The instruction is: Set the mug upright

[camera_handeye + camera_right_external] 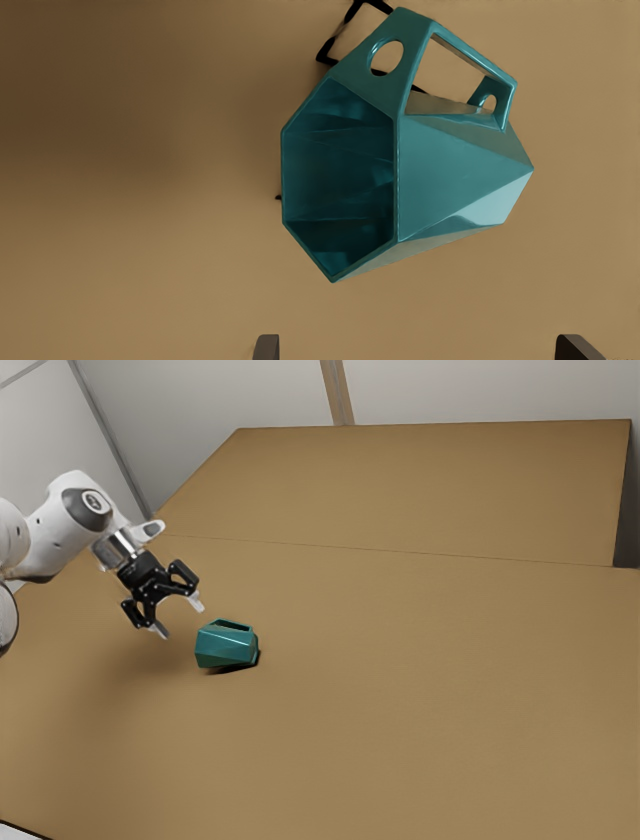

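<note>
Mug [227, 647] lying on its side on the table [430, 690], not upright; nearer the table's edge at the exterior view's left than its edge at the right. Wrist view: open mouth [340, 180] and handle [472, 55] visible. Gripper [181, 618] above the table, near the mug, apart from it. Fingers spread wide, nothing held between them.

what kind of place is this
Probably a simulated robot test room: a white arm with a black two-finger claw reaches over a wide, plain brown tabletop, with bare pale grey walls behind.
</note>
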